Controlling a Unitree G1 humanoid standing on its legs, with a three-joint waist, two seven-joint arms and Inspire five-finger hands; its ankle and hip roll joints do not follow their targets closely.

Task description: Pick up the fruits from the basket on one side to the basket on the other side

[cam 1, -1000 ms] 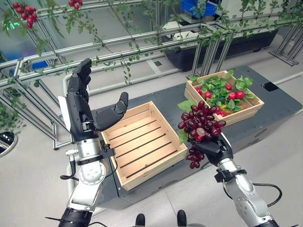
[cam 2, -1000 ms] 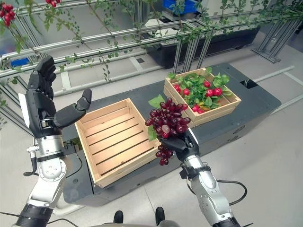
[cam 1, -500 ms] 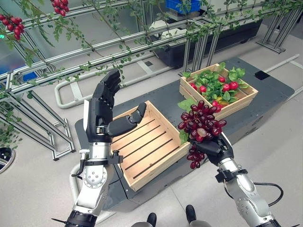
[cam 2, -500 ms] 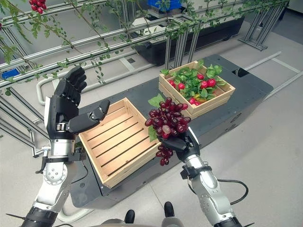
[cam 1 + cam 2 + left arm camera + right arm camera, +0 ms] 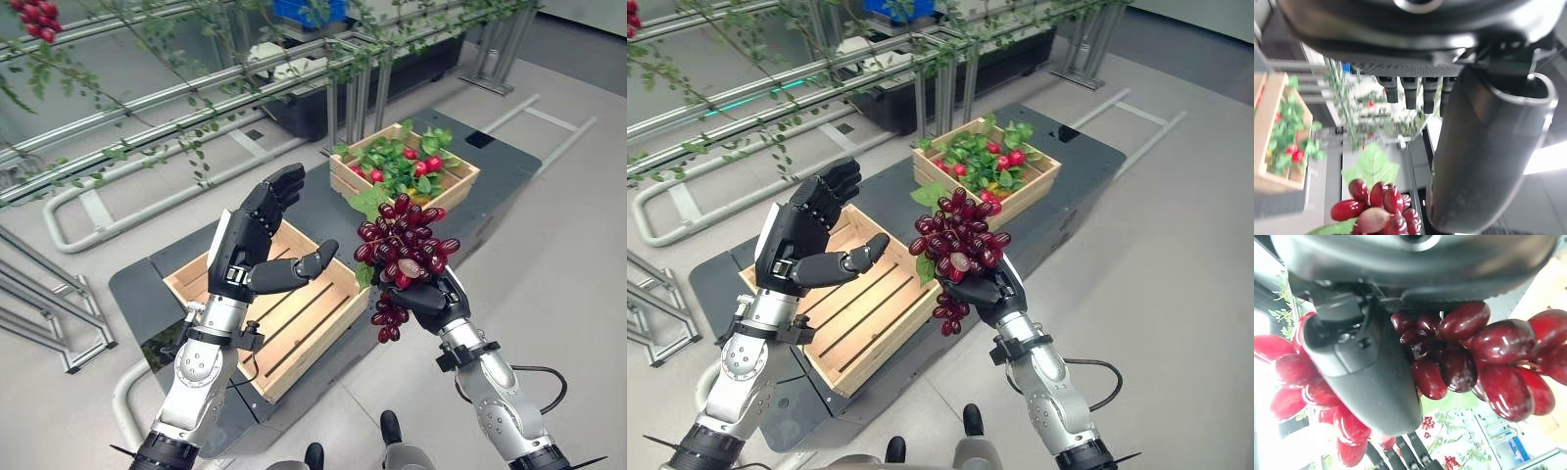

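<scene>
- The right hand [image 5: 426, 299] is raised off the platform with its fingers and thumb curled round a bunch of dark red grapes [image 5: 400, 251]; in the right wrist view the thumb lies across the grapes [image 5: 1484, 357].
- The bunch stands above the palm with a green leaf [image 5: 369, 202] at its top, while a smaller cluster hangs down below the hand.
- The grapes are held in the air between the two crates, over the near edge of the platform, touching neither crate.
- The left hand [image 5: 257, 245] is lifted over the empty wooden crate [image 5: 309, 323], fingers straight and spread, thumb stretched toward the grapes, holding nothing.
- The two hands are near each other but apart; the left wrist view shows the grapes [image 5: 1378, 210] and the leaf just past its thumb.
- The empty slatted crate sits on the nearer part of a dark grey platform [image 5: 495, 181].
- A second wooden crate [image 5: 451, 191], further back on that platform, holds green leaves and red fruits [image 5: 428, 164].
- Behind the platform runs a metal frame [image 5: 157, 88] with leafy vines, and a red berry cluster [image 5: 34, 15] hangs from it at the far left.
</scene>
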